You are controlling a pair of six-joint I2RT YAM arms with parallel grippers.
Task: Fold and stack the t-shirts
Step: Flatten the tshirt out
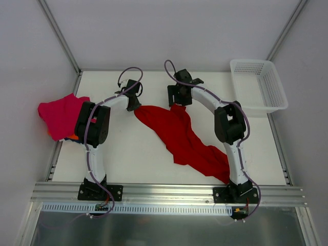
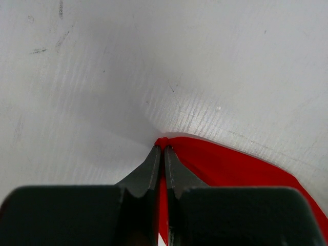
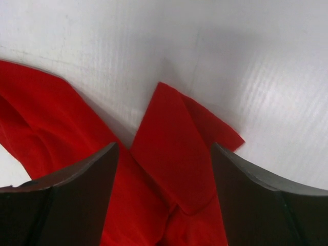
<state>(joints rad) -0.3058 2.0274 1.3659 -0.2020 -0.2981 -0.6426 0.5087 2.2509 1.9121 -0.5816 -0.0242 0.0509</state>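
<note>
Diagonally across the table: one red shirt, two arms on it

The red t-shirt [image 1: 182, 136] lies rumpled in a long slanting band on the white table [image 1: 128, 164]. It runs from the far middle down to the near right, where its end sits just beside the right arm's base.

At the far-left tip of the cloth, the left gripper [image 1: 134, 104] has its fingers [image 2: 154, 164] pressed together, with a thin edge of red pinched between the tips. That arm climbs from its base at the near left to a bulky elbow, and the forearm then reaches forward and to the right.

The right gripper [image 1: 178, 100] points down over the shirt's far end. Its fingers [image 3: 97, 169] are spread wide, with a folded red flap lying between them; neither pad presses the cloth. This arm rises from the near right, bends at the elbow, and sweeps back and leftward in an arc.

Further out, a magenta-pink shirt [image 1: 59, 115] is heaped at the table's left edge, partly hidden by the left arm, and a bit of orange cloth [image 1: 73, 137] peeks out under it. A white mesh basket [image 1: 259, 84] stands at the far right corner, well apart from the shirts.
</note>
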